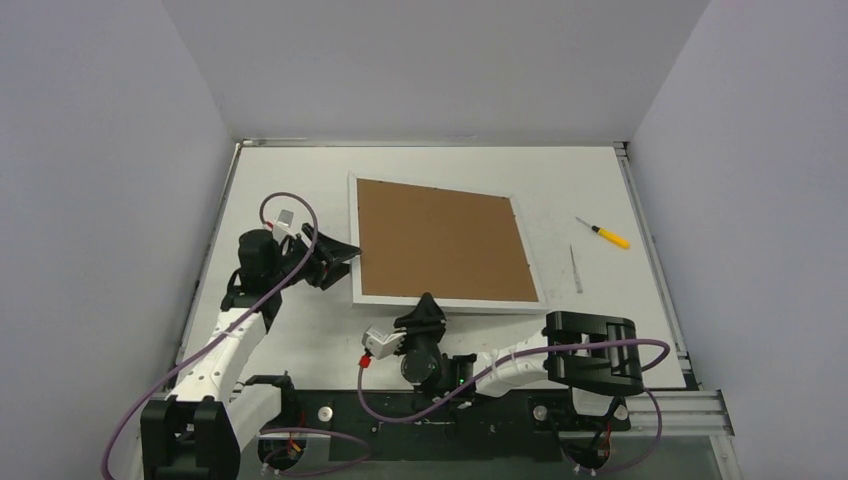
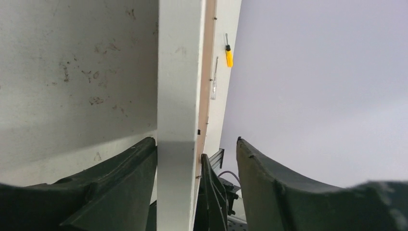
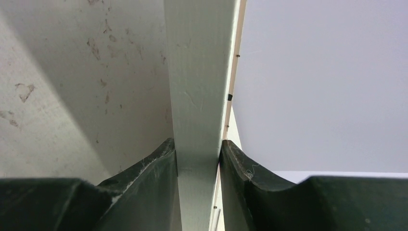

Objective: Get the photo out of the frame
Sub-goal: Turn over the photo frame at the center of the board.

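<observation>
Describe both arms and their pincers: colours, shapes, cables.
The left arm and right arm share one build: white tube links, black joints and bases. A purple cable loops along each. The left pincer and right pincer are black, with curved dark fingers. A small red tag sits by the right wrist.

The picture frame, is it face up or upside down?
Upside down. In the top view the frame has its brown back facing up, with the white rim around it. No picture side shows.

The frame point(image 1: 445, 240) lies back-up, its front face hidden.
</observation>
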Available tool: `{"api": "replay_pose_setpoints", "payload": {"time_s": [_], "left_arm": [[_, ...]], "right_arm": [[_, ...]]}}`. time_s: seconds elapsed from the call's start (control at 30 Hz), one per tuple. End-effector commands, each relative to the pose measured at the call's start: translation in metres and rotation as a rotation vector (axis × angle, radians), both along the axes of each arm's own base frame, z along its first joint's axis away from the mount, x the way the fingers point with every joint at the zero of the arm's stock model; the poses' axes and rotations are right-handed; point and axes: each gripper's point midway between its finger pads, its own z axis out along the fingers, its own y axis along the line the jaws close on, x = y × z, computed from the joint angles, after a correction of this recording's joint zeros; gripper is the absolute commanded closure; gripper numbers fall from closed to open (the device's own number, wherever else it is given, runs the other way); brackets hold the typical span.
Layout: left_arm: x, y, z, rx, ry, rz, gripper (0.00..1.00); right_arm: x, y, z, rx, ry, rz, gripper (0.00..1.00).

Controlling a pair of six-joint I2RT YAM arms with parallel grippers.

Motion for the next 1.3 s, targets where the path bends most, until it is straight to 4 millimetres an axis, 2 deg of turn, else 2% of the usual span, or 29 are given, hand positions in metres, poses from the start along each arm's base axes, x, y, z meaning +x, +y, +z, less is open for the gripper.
{"api": "replay_pose_setpoints", "payload": {"time_s": [0.0,0.1,0.2,0.47,0.8,1.03,1.27], "left_arm": [[0.009,0.006,0.052,-0.022,-0.154,-0.002,0.36],[0.010,0.012,0.055,-0.018,-0.161,0.012,0.29],[0.012,0.021,0.059,-0.022,-0.168,0.034,0.26],[0.012,0.048,0.060,-0.002,-0.157,0.105,0.24],[0.009,0.075,0.043,0.074,-0.134,0.218,0.24],[0.008,0.080,0.035,0.106,-0.138,0.240,0.24],[0.010,0.079,0.027,0.095,-0.184,0.232,0.27]], "right_arm": [[0.000,0.006,0.062,0.191,-0.033,-0.029,0.95],[0.001,0.005,0.080,0.259,-0.016,-0.023,0.95],[0.002,0.008,0.092,0.320,0.024,-0.001,0.95],[0.008,0.011,0.125,0.499,0.128,0.046,0.95],[0.020,0.025,0.173,0.631,0.254,0.059,0.95],[0.019,0.031,0.219,0.724,0.251,0.097,0.95],[0.014,0.018,0.260,0.873,0.236,0.134,0.95]]}}
